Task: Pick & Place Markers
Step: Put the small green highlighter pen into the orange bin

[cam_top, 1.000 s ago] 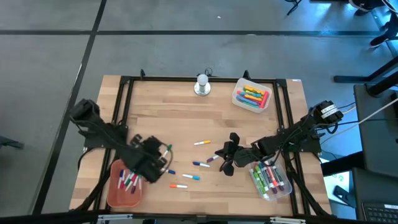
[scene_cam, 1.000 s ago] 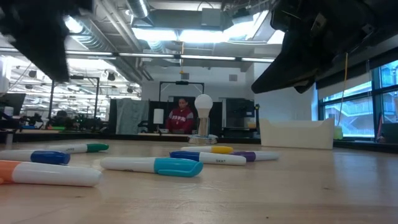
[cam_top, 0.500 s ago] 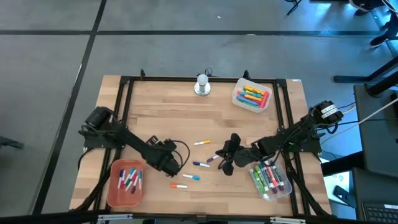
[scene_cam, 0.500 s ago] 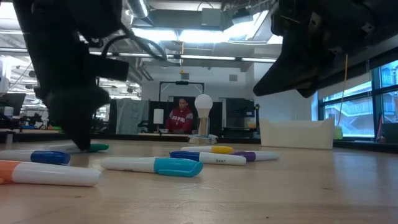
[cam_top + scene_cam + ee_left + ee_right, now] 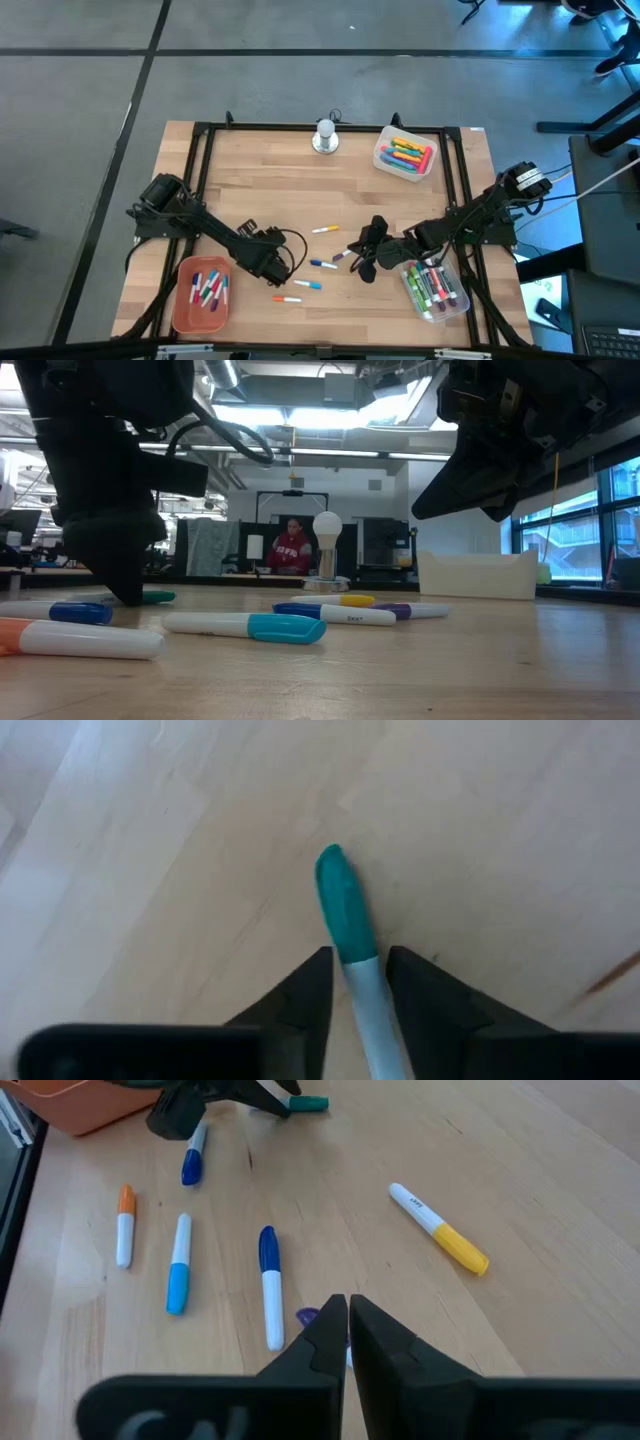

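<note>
**Left jaws straddling a green-capped marker**

I see the left gripper (image 5: 356, 982) down on the table (image 5: 350, 190), fingers either side of the green-capped marker (image 5: 345, 915), not visibly clamped. Caught this near the cap, it may pivot or squirt out. The right gripper (image 5: 346, 1320) waits, closed and empty, above the purple-capped marker (image 5: 308, 1318)

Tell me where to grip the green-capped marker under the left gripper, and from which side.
Grip the white barrel just behind the cap of the green-capped marker, coming straight down from above. It lies flat on the table, and the left gripper already straddles the barrel, one finger on each side, so closing across its width should hold it.
</note>
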You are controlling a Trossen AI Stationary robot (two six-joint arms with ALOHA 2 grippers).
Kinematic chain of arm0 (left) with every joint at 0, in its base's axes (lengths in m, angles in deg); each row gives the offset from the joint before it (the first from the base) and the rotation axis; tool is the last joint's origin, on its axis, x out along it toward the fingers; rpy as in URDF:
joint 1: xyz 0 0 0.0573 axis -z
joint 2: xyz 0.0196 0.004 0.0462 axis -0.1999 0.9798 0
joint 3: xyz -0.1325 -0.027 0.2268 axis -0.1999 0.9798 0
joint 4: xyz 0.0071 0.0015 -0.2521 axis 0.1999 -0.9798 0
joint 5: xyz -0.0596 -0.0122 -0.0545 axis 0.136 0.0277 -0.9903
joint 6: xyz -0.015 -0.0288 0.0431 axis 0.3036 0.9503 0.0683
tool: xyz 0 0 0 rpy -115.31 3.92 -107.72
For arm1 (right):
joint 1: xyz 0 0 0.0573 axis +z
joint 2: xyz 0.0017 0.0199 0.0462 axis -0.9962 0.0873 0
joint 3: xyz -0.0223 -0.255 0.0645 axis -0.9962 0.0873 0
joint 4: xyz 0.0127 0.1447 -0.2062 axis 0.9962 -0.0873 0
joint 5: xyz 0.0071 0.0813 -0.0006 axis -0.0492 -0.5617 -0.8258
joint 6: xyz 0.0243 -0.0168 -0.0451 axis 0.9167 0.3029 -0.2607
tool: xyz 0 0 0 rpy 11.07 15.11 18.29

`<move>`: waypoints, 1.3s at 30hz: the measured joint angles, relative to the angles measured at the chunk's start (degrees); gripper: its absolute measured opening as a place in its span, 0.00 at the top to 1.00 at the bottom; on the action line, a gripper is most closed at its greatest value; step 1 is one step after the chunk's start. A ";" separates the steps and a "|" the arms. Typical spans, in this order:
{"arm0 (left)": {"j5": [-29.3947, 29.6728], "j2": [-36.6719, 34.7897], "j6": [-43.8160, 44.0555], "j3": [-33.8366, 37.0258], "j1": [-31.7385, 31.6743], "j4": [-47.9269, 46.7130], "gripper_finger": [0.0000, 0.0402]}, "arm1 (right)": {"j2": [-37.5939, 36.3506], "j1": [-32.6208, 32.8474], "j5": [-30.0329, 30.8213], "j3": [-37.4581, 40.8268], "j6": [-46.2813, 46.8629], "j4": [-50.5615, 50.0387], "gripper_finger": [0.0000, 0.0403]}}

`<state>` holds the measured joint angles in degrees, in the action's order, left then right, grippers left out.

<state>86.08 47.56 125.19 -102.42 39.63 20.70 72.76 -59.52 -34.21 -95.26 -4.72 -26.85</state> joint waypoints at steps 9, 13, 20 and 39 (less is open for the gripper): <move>1.32 -0.74 -0.03 -0.57 1.45 -4.10 0.93 | 0.00 0.00 0.04 0.00 -0.48 0.00 0.96; -0.74 -3.41 3.52 -3.91 3.79 -14.73 0.90 | 0.00 0.00 0.20 0.00 -1.78 -0.42 0.96; -3.05 -7.58 10.26 -13.13 11.08 -33.24 0.89 | 0.00 -0.70 0.66 0.00 -2.20 -0.42 0.96; -31.54 -9.03 14.55 -14.14 22.20 -28.60 0.87 | 0.00 -2.03 2.11 0.00 -1.53 -1.57 0.96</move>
<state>54.54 38.54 139.73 -116.56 61.82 -7.90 72.76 -61.55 -32.10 -95.26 -6.25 -28.42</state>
